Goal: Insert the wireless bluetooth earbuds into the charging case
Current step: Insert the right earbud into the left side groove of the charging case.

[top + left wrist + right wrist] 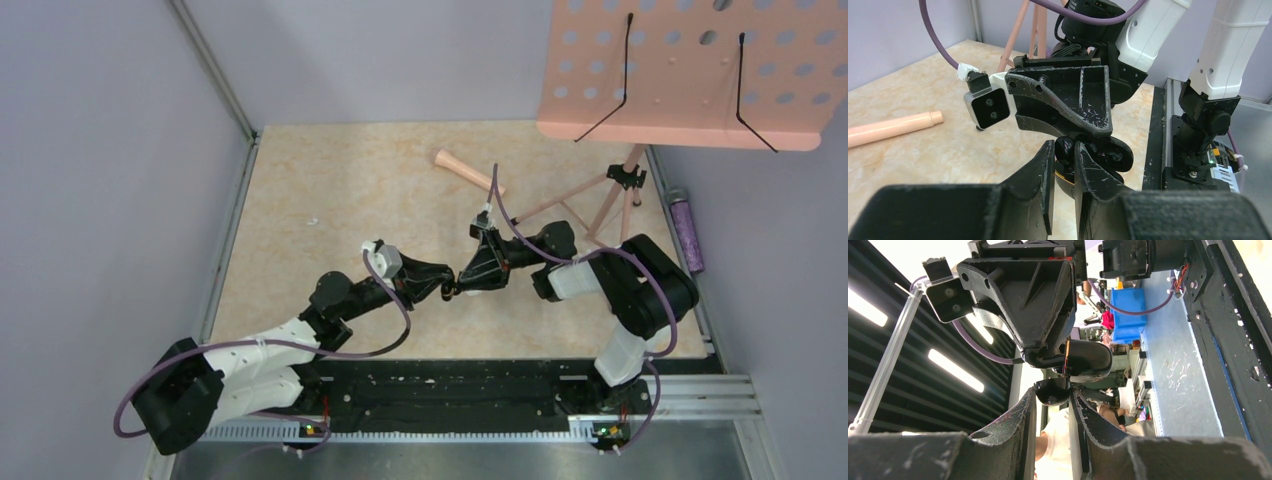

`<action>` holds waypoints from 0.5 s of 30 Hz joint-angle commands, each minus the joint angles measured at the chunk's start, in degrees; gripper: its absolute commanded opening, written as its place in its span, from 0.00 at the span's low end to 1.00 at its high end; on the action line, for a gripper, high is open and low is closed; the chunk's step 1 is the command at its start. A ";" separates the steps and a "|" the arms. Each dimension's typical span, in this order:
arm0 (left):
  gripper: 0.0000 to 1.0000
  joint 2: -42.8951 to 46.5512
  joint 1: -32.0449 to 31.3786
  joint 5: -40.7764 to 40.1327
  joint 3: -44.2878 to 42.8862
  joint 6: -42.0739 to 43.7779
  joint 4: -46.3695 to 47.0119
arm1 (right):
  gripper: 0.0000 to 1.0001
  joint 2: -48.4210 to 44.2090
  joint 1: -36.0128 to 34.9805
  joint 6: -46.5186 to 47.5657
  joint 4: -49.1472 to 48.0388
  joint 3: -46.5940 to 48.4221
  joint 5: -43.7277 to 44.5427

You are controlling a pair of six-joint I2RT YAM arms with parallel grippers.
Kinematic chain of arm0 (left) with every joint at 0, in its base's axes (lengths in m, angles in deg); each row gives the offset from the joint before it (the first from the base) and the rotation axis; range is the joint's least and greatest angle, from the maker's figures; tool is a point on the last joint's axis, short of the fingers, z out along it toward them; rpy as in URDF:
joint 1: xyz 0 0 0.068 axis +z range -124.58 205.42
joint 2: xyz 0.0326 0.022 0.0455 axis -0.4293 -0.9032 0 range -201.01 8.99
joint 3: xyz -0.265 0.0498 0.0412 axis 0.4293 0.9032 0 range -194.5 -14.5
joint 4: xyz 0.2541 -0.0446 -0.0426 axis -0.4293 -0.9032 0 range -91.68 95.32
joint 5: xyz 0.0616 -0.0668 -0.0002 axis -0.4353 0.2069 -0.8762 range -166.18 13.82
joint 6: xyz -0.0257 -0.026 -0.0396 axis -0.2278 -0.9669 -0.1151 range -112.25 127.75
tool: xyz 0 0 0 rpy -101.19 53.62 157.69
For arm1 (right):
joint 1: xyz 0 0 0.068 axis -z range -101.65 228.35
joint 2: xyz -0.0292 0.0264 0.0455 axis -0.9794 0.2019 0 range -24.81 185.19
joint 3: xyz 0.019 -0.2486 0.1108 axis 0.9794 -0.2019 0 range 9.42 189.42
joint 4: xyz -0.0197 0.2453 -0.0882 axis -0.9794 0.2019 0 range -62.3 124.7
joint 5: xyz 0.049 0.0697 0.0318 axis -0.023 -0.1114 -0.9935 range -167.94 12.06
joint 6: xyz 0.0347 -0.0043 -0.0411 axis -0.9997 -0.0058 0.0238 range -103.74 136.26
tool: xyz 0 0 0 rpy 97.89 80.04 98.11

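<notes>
Where the two arms meet above the middle of the bench (pixel 330 170), one glossy black charging case (pixel 1115 155) is held off the surface between them. The left gripper (pixel 1064 148) has its fingers drawn narrow and pinches one rounded part of the case. The right gripper (pixel 1053 392), facing it nose to nose, has its fingers equally narrow on another rounded black part. The right wrist view shows a thin orange edge on the larger black shell just above those fingers. The case stands open. One tiny white earbud (pixel 313 220), too small to show detail, lies on the bench well to the left of both grippers and apart from the case. One pink music stand (pixel 690 70) occupies the far right corner, with a perforated desk and two black wire retainers. One pink tube (pixel 465 168) lies flat near its legs. One purple cylinder (pixel 686 232) rests along the right edge.
</notes>
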 commanded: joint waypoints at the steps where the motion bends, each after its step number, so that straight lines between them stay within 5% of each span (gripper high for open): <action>1: 0.00 0.82 -0.21 1.81 -1.60 0.74 -1.11 | 0.00 -1.69 -0.23 1.02 -12.50 1.70 1.17; 15: 0.00 0.71 -0.20 1.48 -3.45 -0.67 -5.85 | 0.00 -1.74 -0.11 1.49 -12.53 3.04 3.71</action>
